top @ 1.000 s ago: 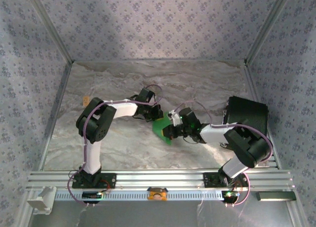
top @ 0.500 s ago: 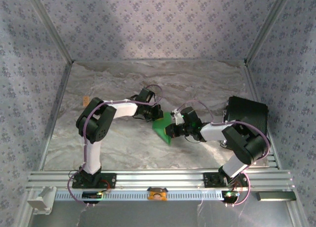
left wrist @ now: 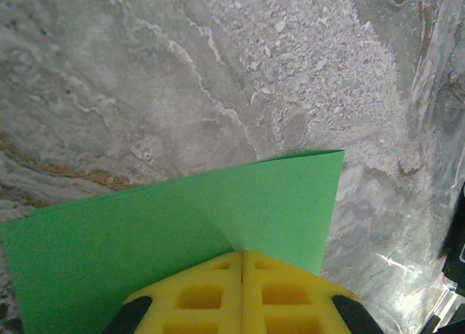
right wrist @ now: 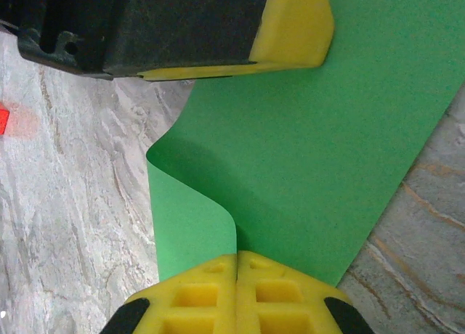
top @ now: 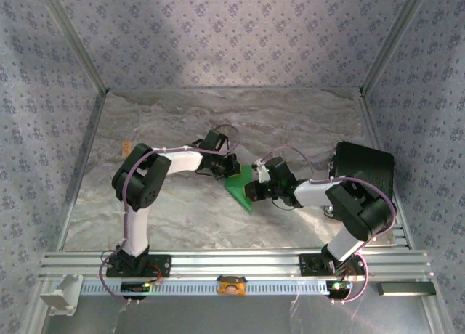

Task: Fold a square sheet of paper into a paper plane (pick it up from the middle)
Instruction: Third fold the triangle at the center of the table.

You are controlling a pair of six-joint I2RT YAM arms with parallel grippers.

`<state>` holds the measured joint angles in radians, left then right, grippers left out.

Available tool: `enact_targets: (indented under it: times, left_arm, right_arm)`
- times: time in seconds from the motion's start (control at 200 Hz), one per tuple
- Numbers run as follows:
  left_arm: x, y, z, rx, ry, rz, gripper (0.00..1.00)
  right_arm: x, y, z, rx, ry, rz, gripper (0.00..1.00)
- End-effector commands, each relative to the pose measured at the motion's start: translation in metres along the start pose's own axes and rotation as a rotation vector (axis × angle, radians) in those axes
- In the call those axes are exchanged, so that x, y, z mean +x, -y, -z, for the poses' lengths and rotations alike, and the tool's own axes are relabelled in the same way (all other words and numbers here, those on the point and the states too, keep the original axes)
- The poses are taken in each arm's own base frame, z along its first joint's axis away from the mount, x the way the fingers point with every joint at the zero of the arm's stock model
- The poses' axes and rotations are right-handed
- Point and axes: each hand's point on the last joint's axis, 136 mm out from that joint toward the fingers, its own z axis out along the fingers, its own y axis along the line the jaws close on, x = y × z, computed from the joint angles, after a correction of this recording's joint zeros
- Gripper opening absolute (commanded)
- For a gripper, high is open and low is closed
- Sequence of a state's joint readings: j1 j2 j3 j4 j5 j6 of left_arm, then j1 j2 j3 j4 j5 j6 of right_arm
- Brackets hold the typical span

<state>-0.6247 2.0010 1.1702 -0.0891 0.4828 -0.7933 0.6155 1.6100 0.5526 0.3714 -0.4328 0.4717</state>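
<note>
- Green and unmarked, the square sheet of paper (top: pixel 237 188) sits just below the middle of the top view, over the marbled table (top: pixel 305 123), with an arm reaching in from either side.
- The left gripper (left wrist: pixel 242 255) has its yellow pads pressed together on the sheet's edge at the bottom of its wrist view. The paper spreads flat toward the frame's centre.
- The right gripper (right wrist: pixel 237 257) is clamped onto the sheet at bottom centre of its view, where the paper buckles into a soft wave on the left.
- A small red block (right wrist: pixel 3 120) lies at that view's left edge.
</note>
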Motion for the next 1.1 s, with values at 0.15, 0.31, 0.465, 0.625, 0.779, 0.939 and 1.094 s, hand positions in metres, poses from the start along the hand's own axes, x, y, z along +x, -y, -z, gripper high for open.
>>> enact_targets:
  times: [0.15,0.31,0.465,0.625,0.779,0.939,1.094]
  left_arm:
    - [0.019,-0.024,-0.011,-0.081,-0.056,0.027,0.05]
    - [0.019,-0.024,-0.010,-0.081,-0.056,0.025,0.05]
    - [0.018,-0.023,-0.010,-0.077,-0.054,0.026,0.05]
    - [0.019,-0.022,-0.011,-0.076,-0.054,0.024,0.05]
    - [0.020,-0.022,-0.012,-0.077,-0.056,0.026,0.05]
    - [0.021,-0.023,-0.011,-0.079,-0.057,0.026,0.05]
    - [0.020,-0.022,-0.011,-0.078,-0.056,0.025,0.05]
  right_arm:
    - [0.000,0.007,0.001,0.036,-0.018,-0.014,0.00]
    - [0.004,0.007,0.002,0.041,-0.037,-0.022,0.00]
    - [0.002,0.010,0.003,0.055,-0.025,-0.020,0.00]
    - [-0.006,0.006,0.003,0.050,-0.010,-0.011,0.00]
    - [-0.010,0.006,0.002,0.050,-0.014,-0.002,0.00]
    - [-0.007,0.007,0.003,0.056,-0.024,-0.011,0.00]
    - [0.000,0.007,0.007,0.059,-0.040,-0.018,0.00]
